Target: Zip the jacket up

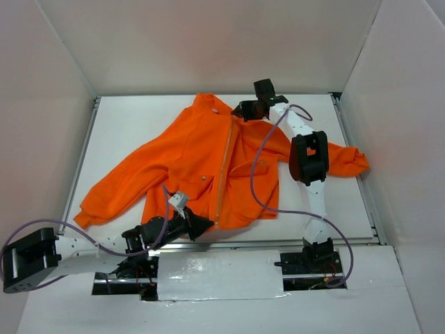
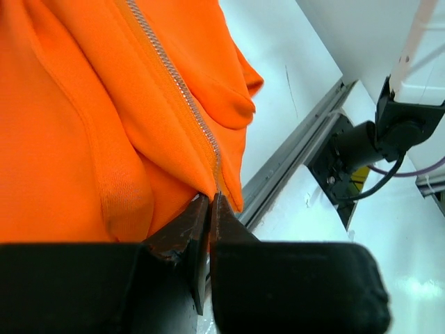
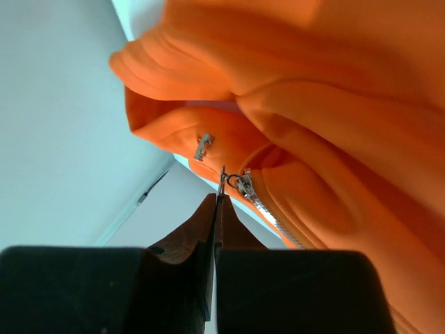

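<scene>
The bright orange jacket (image 1: 198, 163) lies spread on the white table, collar toward the back, its pale zipper (image 1: 224, 170) running down the front. My left gripper (image 1: 207, 223) is shut on the jacket's bottom hem at the foot of the zipper (image 2: 182, 90); the hem edge (image 2: 226, 188) is pinched between its tips (image 2: 209, 200). My right gripper (image 1: 240, 110) is at the collar, shut on the metal zipper pull tab (image 3: 222, 179). The slider (image 3: 244, 185) sits at the top of the zipper teeth, close under the collar (image 3: 174, 69).
White walls enclose the table on three sides. A metal rail (image 1: 278, 242) runs along the table's near edge, with both arm bases (image 1: 309, 261) below it. Purple cables (image 1: 261, 177) loop over the jacket's left side. The jacket's left sleeve (image 1: 348, 160) passes under the right arm.
</scene>
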